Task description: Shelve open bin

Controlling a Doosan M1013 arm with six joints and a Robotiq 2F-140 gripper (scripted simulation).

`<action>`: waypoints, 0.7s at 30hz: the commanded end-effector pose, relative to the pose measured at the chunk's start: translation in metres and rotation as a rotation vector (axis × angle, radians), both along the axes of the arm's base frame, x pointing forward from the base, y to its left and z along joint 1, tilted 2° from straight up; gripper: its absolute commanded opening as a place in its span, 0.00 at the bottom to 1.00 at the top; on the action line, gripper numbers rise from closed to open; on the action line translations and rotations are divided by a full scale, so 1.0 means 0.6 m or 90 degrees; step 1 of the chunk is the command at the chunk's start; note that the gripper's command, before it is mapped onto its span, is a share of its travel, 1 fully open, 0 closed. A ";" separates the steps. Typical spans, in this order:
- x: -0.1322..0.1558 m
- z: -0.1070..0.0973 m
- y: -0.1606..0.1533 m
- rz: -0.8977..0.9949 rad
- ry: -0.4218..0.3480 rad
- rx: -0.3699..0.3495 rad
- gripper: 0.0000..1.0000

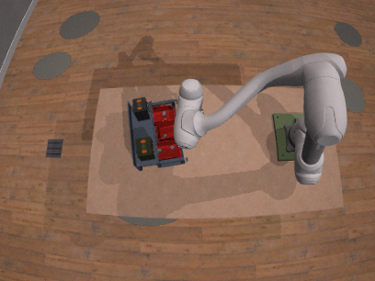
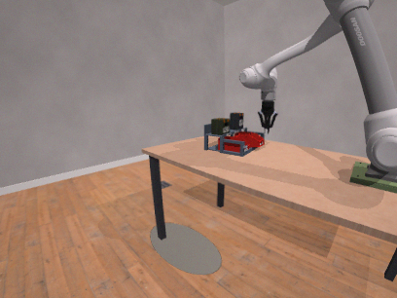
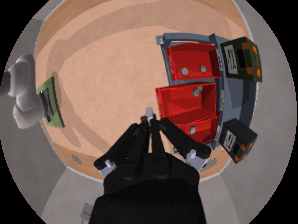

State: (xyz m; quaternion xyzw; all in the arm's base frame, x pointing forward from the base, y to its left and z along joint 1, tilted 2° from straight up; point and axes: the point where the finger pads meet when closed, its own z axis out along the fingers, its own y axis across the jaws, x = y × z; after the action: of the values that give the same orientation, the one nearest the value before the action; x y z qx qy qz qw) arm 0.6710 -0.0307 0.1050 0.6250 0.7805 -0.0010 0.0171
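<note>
Three red open bins stand side by side in the grey-blue shelf (image 1: 156,133) on the table: a far one (image 3: 193,62), a middle one (image 3: 188,99) and a near one (image 3: 196,129). Their open fronts face the table's middle, and small grey parts lie in them. The row also shows in the side view (image 2: 243,140). My gripper (image 3: 150,112) (image 2: 268,128) is shut and empty. It hangs above the table just in front of the bins, fingers pointing down, and touches nothing. In the overhead view my wrist hides the bins' fronts and the fingers.
Two dark boxes with orange marks (image 1: 141,107) (image 1: 144,148) sit on the shelf's upper board behind the bins. My arm's green base plate (image 1: 287,137) is at the table's right side. The table's near edge runs in front of the shelf in the side view.
</note>
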 end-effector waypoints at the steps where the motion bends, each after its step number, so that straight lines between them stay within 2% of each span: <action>1: -0.004 -0.025 -0.001 -0.002 0.002 0.003 0.00; 11: -0.003 -0.069 -0.002 -0.002 0.002 0.003 0.00; 21: -0.003 -0.084 -0.002 -0.002 0.002 0.003 0.00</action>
State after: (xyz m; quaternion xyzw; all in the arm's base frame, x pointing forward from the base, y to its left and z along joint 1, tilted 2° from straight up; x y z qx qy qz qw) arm 0.6724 -0.0313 0.0616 0.6249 0.7805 -0.0005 0.0168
